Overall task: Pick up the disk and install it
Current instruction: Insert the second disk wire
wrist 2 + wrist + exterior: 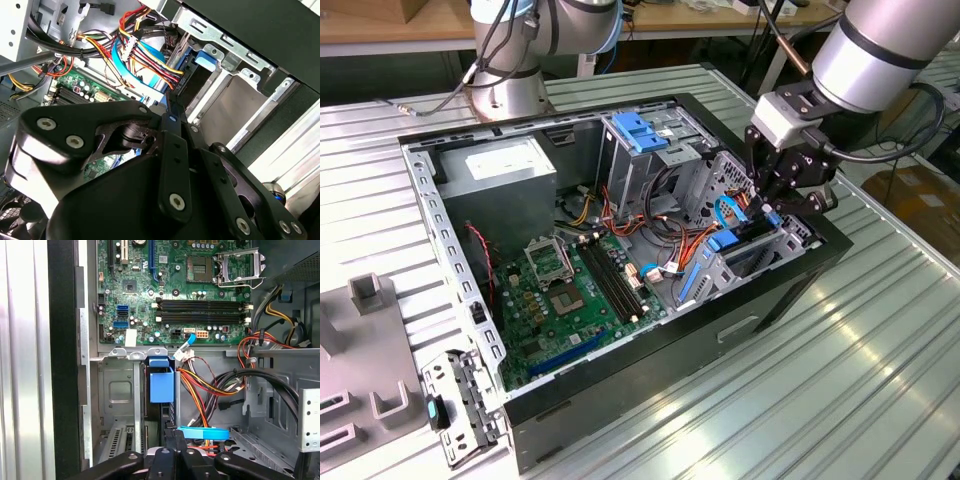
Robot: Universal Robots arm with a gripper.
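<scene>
Disk (161,390) sits on edge in the drive bay (760,250) at the case's front corner, its blue rail (161,384) toward the motherboard (175,290). My hand (772,205) hangs right above that bay, fingers drawn narrow on the drive's top edge, it seems (contact is hidden). I judge it dense, rigid, shock-sensitive; metal side edges take the grip, not the label.

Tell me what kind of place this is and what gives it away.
Most likely a robotics lab or test workshop. An opened computer case lies on a ribbed metal table, a second robot arm's base is mounted at the table's far edge, and wooden workbenches with cables stand behind it.
</scene>
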